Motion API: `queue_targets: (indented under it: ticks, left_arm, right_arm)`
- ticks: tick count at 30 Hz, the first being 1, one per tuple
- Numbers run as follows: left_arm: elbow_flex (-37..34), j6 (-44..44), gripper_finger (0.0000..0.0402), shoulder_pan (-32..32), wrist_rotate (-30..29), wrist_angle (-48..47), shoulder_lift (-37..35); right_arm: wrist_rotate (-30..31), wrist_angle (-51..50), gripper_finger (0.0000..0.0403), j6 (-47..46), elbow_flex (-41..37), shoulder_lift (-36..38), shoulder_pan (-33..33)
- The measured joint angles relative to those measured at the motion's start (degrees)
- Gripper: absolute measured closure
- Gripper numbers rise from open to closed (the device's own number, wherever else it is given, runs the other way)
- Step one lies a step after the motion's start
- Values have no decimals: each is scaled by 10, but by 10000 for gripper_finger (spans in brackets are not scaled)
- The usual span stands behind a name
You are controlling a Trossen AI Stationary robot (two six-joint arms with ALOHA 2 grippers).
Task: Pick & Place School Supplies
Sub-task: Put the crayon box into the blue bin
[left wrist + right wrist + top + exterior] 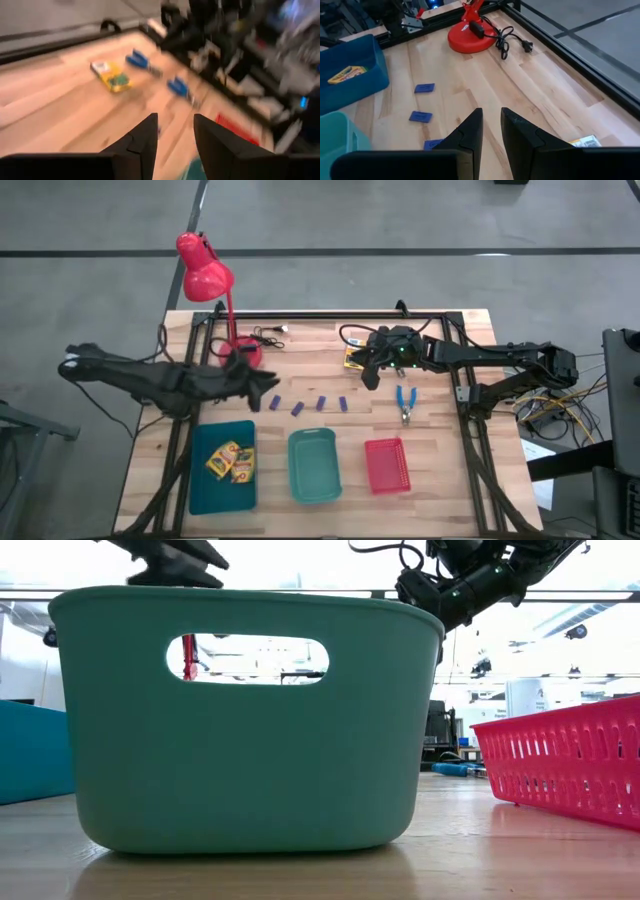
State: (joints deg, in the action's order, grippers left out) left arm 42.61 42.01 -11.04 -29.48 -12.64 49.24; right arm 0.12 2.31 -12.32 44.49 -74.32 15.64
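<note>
Light: bright, even overhead | Glare: windows blown white behind green tray point(245, 720) | Blur: left wrist view smeared, perhaps by motion | Shadows: soft, faint | Right wrist view: sharp

Wooden table point(440, 480), trays, lamp (red), supplies

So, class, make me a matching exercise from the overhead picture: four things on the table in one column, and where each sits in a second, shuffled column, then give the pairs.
Things
1. crayon boxes
2. purple blocks
3. pliers
4. lamp

Places
A. on bare wood, beyond the red tray
B. at the far left corner of the table
C. inside the blue tray
D. in a row on the wood, beyond the green tray

Pairs: 1-C, 2-D, 3-A, 4-B
</note>
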Motion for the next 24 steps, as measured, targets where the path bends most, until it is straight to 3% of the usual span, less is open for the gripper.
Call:
queue_targets:
  ticks: [8, 10, 13, 17, 24]
  left_arm:
    - [-89, -26, 271, 79, 57, 247, 75]
    - [-106, -76, 271, 83, 69, 307, 102]
    - [-121, -225, 271, 84, 79, 390, 147]
    - [-108, -416, 271, 88, 96, 410, 211]
    - [-47, -449, 271, 139, 188, 394, 316]
  right_arm:
    - [0, -29, 335, -7, 0, 0, 0]
    - [0, -44, 335, -7, 0, 0, 0]
    - [1, -73, 335, 29, 0, 0, 0]
    - [1, -99, 335, 40, 0, 0, 0]
    - [33, -57, 335, -18, 1, 16, 0]
